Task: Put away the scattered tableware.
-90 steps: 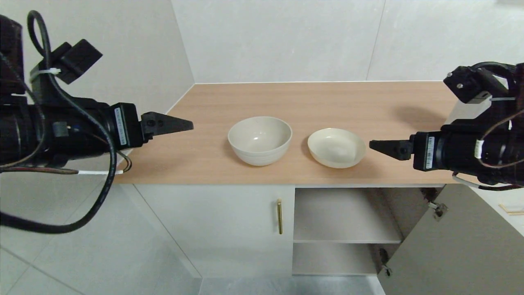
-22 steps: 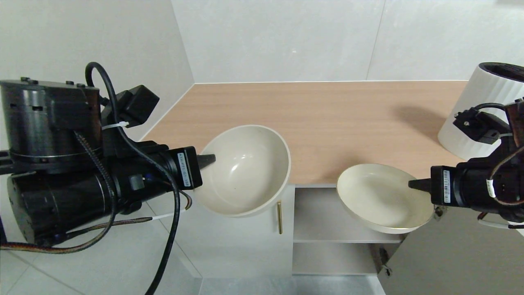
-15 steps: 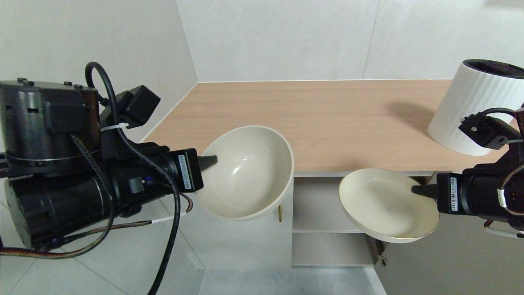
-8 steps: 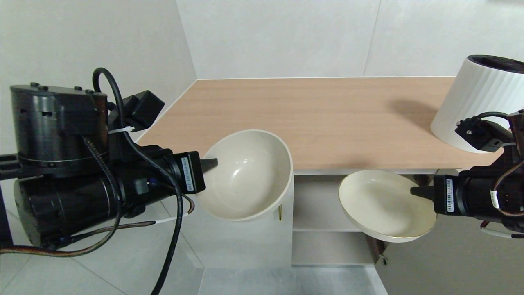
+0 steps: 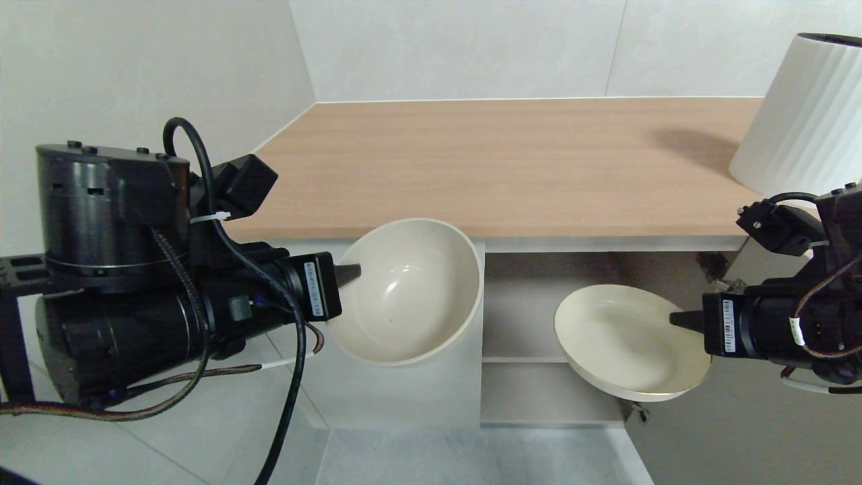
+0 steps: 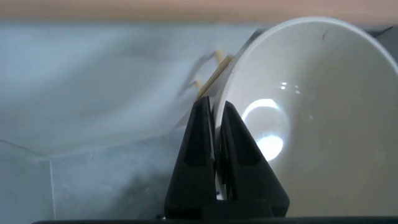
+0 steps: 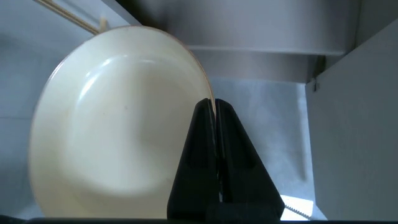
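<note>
A deep cream bowl (image 5: 404, 289) hangs in the air in front of the cabinet's closed left door, tilted, with my left gripper (image 5: 350, 273) shut on its rim; the left wrist view has the same bowl (image 6: 311, 118) pinched in that gripper (image 6: 216, 118). A shallow cream plate (image 5: 623, 340) is held before the open cabinet compartment by my right gripper (image 5: 677, 320), shut on its edge. In the right wrist view the plate (image 7: 118, 124) fills the left side of the picture.
The wooden countertop (image 5: 512, 162) is above and behind both dishes. A white ribbed cylinder (image 5: 801, 114) stands at its right end. The open cabinet has a shelf (image 5: 515, 360) and a door (image 5: 734, 431) swung out to the right; a brass handle (image 6: 208, 78) marks the closed left door.
Both dishes were picked up off the countertop and carried down in front of the cabinet. Over the last second the camera view has sunk, the countertop rising in the picture.
</note>
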### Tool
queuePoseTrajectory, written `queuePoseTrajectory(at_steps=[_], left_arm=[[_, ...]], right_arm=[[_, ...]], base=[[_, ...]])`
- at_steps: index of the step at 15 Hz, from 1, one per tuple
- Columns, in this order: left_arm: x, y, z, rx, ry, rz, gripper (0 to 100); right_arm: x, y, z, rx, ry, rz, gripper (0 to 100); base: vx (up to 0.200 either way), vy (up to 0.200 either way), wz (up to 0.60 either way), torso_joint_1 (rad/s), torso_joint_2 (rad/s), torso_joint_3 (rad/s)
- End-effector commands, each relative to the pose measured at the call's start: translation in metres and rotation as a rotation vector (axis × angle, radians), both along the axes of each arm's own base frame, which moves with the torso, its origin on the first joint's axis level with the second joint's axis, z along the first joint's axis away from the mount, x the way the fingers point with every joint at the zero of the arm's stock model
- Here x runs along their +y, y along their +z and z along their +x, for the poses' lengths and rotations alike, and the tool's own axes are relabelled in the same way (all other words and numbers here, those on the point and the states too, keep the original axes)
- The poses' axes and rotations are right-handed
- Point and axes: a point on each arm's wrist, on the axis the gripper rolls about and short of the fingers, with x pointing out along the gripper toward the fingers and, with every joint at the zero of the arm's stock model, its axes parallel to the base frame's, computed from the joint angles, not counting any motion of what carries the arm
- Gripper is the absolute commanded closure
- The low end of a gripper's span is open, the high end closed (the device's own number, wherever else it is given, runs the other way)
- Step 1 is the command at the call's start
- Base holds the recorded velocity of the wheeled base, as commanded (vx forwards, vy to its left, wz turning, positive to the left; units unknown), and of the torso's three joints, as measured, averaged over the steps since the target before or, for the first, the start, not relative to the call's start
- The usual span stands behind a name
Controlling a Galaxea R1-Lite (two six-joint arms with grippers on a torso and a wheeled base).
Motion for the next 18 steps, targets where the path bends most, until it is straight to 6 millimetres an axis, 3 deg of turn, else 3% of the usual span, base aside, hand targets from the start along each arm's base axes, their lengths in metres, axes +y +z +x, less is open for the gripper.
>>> queuePoseTrajectory(at_steps=[1,8,13,18], left_arm=[[-0.001,-0.001,0.001,0.005,0.000,0.003,100],[-0.001,-0.002,0.001,0.006,0.000,0.004,100],[-0.002,-0.002,0.002,0.009,0.000,0.005,100],[-0.002,-0.003,0.002,0.011,-0.002,0.006,100]], right_arm=[[0.001,-0.003,0.003,0.012,0.000,-0.007,100],[0.003,-0.006,0.005,0.024,0.000,-0.013,100],[0.010,-0.019,0.018,0.066,-0.001,-0.037,100],[0.027,-0.084,0.081,0.141,-0.101,-0.098,100]], base=[[0.000,0.000,0.00,-0.198,0.47,0.271],[0.000,0.000,0.00,-0.189,0.46,0.265],[0.000,0.000,0.00,-0.045,0.13,0.069],[0.000,0.000,0.00,0.000,0.00,0.000]])
